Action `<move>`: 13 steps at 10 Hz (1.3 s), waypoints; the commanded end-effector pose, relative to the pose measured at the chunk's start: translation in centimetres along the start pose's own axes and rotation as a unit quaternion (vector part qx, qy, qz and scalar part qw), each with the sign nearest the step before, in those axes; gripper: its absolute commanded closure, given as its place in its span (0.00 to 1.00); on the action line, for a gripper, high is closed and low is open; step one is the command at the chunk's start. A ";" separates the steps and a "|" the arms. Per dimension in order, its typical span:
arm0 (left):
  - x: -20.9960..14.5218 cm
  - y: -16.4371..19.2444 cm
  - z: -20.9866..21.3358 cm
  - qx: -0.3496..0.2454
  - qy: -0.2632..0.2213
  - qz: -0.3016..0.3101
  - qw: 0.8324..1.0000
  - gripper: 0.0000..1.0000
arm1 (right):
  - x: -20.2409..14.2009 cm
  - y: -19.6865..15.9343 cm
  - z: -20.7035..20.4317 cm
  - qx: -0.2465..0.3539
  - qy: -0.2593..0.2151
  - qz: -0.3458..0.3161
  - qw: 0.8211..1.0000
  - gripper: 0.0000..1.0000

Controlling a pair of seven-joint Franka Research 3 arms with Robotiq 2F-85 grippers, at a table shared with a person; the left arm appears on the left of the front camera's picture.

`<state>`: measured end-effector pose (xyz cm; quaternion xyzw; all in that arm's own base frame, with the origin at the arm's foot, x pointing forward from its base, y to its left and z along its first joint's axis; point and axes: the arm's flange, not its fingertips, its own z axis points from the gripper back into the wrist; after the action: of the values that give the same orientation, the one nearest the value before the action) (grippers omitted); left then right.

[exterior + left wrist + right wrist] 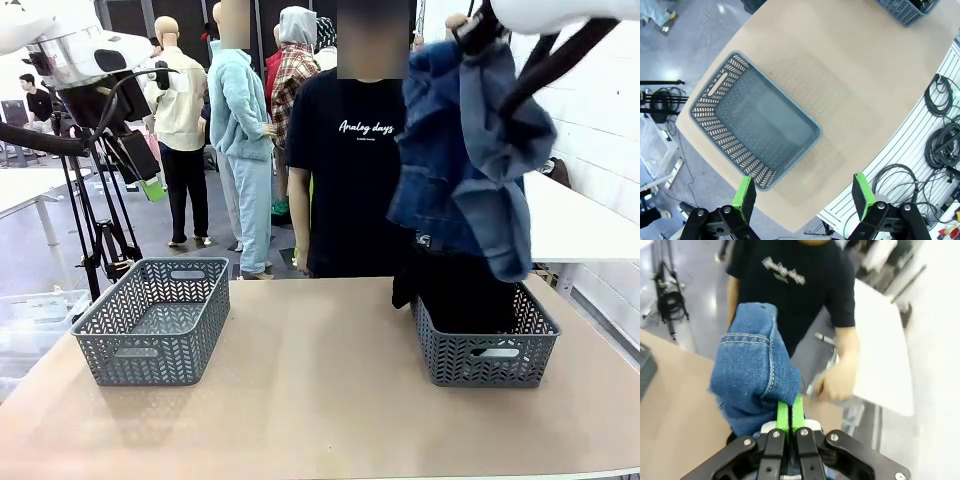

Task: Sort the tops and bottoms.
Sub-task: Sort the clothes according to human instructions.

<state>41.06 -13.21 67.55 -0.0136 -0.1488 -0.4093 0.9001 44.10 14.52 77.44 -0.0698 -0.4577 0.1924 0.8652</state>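
Above the right basket, the right end effector pinched the denim garment aloft; the left end effector hung spread.

Right tool: green pads pressed together, pinching a fold of cloth.
Denim garment: faded blue, stitched seam showing, bunched above and left of the pads, lifted off the counter.
Counter: tan surface at lower left.
Person: black T-shirt with white lettering, beyond the denim.
Person's hand: just right of the denim.
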 end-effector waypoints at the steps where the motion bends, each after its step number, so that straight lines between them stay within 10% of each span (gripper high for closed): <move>1: 0.0 0.0 0.3 -0.003 0.004 -0.001 1.000 0.00 | 1.8 0.7 1.4 0.006 -0.018 0.025 1.000 1.00; 8: 0.0 0.0 0.3 -0.003 0.004 -0.001 1.000 0.00 | 1.5 1.1 1.5 0.007 -0.017 0.017 1.000 1.00; 13: 0.0 0.0 0.3 -0.003 0.004 -0.001 1.000 0.00 | -4.5 -1.3 -8.9 0.106 -0.008 -0.110 0.988 1.00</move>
<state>41.05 -13.23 67.55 -0.0136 -0.1488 -0.4094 0.9000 49.44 12.70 70.91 0.0380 -0.4470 0.1424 0.8823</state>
